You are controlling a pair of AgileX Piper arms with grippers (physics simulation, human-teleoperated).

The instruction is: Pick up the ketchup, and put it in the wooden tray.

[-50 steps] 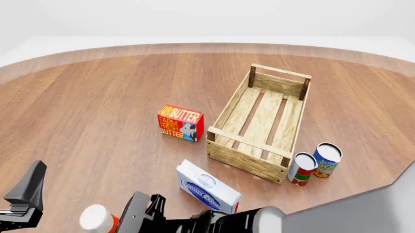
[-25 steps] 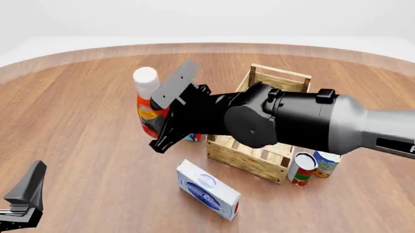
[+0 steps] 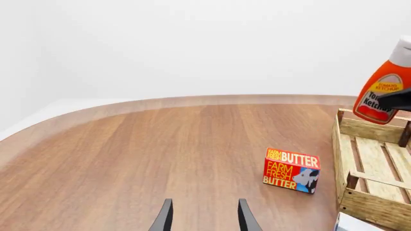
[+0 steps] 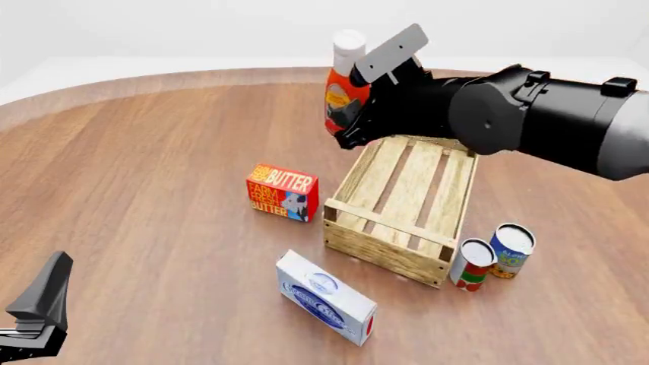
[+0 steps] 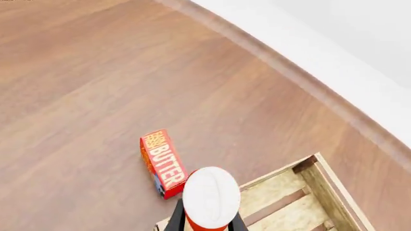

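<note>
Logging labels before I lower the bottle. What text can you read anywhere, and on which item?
"FARM FRESH BUTTER" on the butter box.
"TOMATO KETCHUP" on the ketchup, held by the right gripper; its bigger lower print is partly hidden by a finger.
Blue-and-white box: oval logo too blurred to read.
Red-and-white can and blue can: print too small to read.

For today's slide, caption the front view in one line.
Right gripper holds the ketchup above the wooden tray.
</note>
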